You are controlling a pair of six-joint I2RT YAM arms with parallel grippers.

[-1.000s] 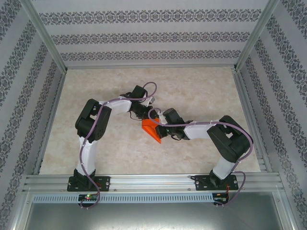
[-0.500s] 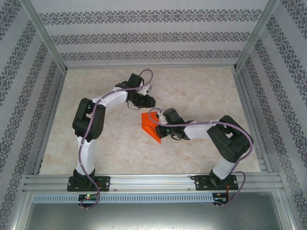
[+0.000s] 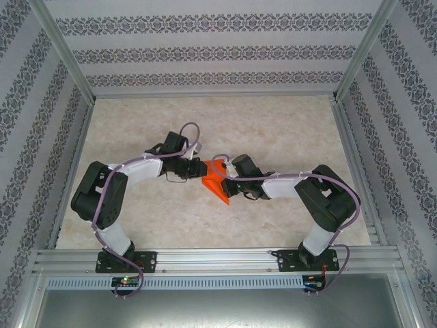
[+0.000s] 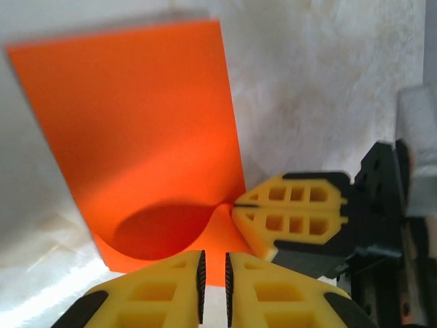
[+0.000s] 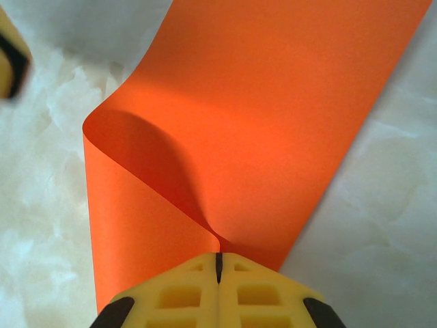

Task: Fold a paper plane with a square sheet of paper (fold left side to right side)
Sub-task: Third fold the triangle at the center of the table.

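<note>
**Light, floppy paper: hold it by the edges and press, don't pull**

The thin bright orange square sheet of paper (image 3: 216, 183) sits in the middle of the pale marble-patterned tabletop (image 3: 287, 130), between your two arms. It is bent over on itself. In the right wrist view one layer bulges up in a soft rounded loop (image 5: 157, 171) and has not been flattened into a crease.

Your right gripper (image 5: 218, 258) is clamped tight on the paper where the layers meet. It reaches in from the sheet's right side (image 3: 229, 180).

Your left gripper (image 4: 214, 263) sits at the sheet's left edge (image 3: 194, 171), close to the right gripper's yellow fingers (image 4: 293, 219). Its pads are almost together, with a slim slit between them. No paper lies in that slit.

Expect the sheet to weigh almost nothing and have little stiffness. It will likely sag, spring back from an unpressed bend and slide easily on the smooth table. It probably won't tear under a gentle pinch, but a stray squeeze would likely leave a crease you can't remove.

So take hold only at an edge or corner. Keep the right pinch as your anchor, and let the left pads line up the free edge or press along the loop.
</note>
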